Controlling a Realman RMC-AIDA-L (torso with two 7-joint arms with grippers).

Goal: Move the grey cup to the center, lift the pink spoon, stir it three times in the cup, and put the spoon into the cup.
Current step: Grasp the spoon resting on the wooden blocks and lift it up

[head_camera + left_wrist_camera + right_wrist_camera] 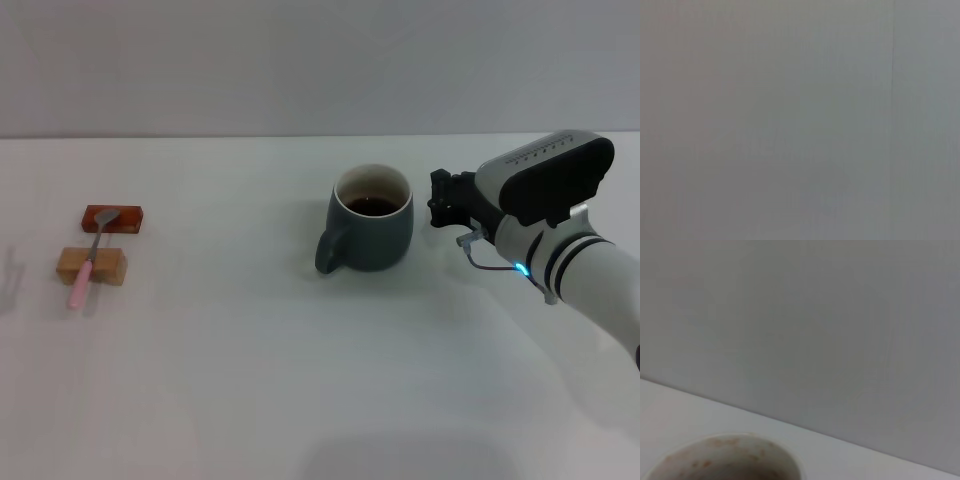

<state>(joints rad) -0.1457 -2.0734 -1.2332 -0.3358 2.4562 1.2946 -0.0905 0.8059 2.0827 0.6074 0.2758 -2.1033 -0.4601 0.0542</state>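
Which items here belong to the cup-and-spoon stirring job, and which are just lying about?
Part of the job:
- grey cup, near the table's middle, dark liquid inside
- pink spoon, far left, lying across the two blocks
- right gripper, just beside the cup

Just lying about:
- red-brown block
- tan block
- white table

The grey cup (372, 232) stands mid-tabletop (250, 380), handle toward near-left. The right tool (447, 203) sits just right of it. Far left, the pink spoon (90, 260) lies across two blocks (92, 266), one behind the other.
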